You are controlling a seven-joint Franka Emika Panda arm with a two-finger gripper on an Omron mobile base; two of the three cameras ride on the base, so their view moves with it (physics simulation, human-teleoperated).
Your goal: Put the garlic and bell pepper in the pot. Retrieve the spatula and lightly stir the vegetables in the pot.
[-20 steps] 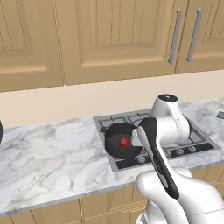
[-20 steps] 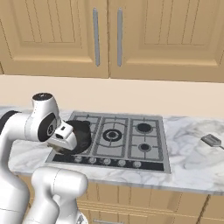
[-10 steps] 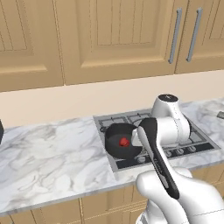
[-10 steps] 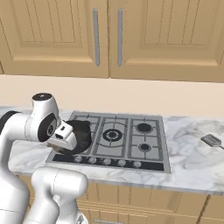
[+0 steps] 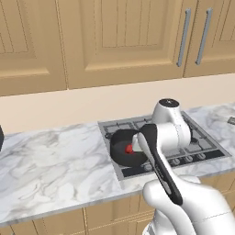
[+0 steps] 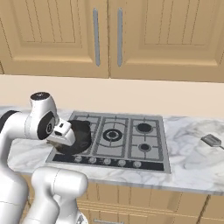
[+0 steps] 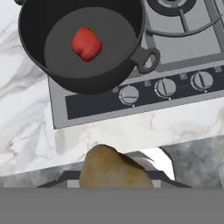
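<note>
Small bright red bell pepper [image 7: 86,44] lying inside round dark grey pot [image 7: 41,57]; finger position cannot be told.

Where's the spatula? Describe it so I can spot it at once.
Find the hob set in the marble counter. Look past its right edge: the spatula lies alone on the marble there, a small flat grey head, well away from the black pot at the hob's left end.

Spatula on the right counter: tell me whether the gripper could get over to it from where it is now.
Probably yes. The spatula lies alone on bare marble right of the stove, nothing on or beside it. The gripper is in front of the pot at the stove's far left, so the arm must swing across the burners; whether that reach suffices is uncertain.
</note>
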